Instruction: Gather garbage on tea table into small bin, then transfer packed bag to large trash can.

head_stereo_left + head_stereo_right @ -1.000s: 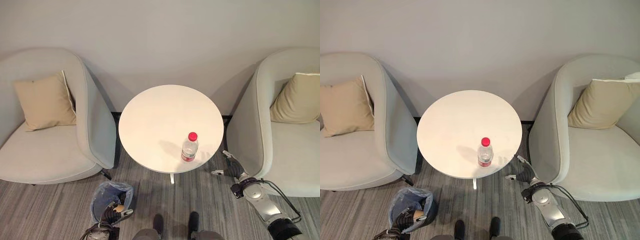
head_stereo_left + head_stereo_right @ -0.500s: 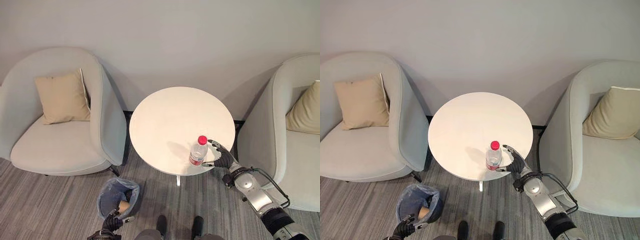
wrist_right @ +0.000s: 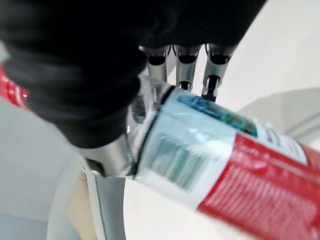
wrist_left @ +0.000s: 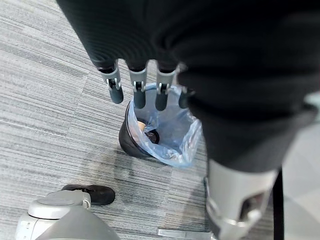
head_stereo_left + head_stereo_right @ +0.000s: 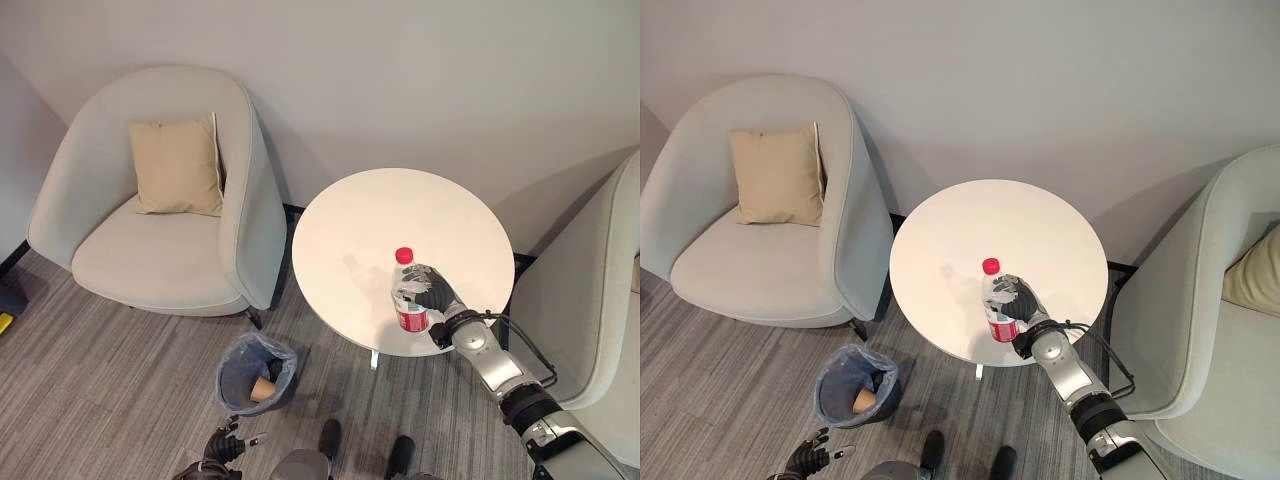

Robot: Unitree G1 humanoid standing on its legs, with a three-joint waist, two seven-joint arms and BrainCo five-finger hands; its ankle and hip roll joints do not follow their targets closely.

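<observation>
Just then the right hand (image 5: 437, 297) was wrapped around a clear plastic bottle (image 5: 408, 294) with a red cap and a red and white label, its fingers (image 3: 186, 70) curled round the body while the thumb pressed the near side. The bottle stood upright on the round white table (image 5: 371, 230), close to the table's near edge on the robot's right. From the right wrist camera, the label (image 3: 235, 160) ran across the palm, with the white tabletop behind it.

The left hand (image 5: 807, 461) hung low at the robot's left, above the grey carpet (image 5: 110, 370), its fingers (image 4: 137, 92) straight and slightly spread, holding nothing. Past those fingers sat the small bin (image 4: 167, 135), dark with a pale blue bag lining it. A brown paper cup (image 5: 263, 388) lay inside the bin. The bin stood on the carpet near the table's foot, between the table and the grey armchair (image 5: 155, 260) at the left. A tan cushion (image 5: 178, 166) leaned against that chair's back. A second grey armchair (image 5: 1210, 330) stood on the other side of the table, with the corner of another tan cushion (image 5: 1252, 282) on its seat.
</observation>
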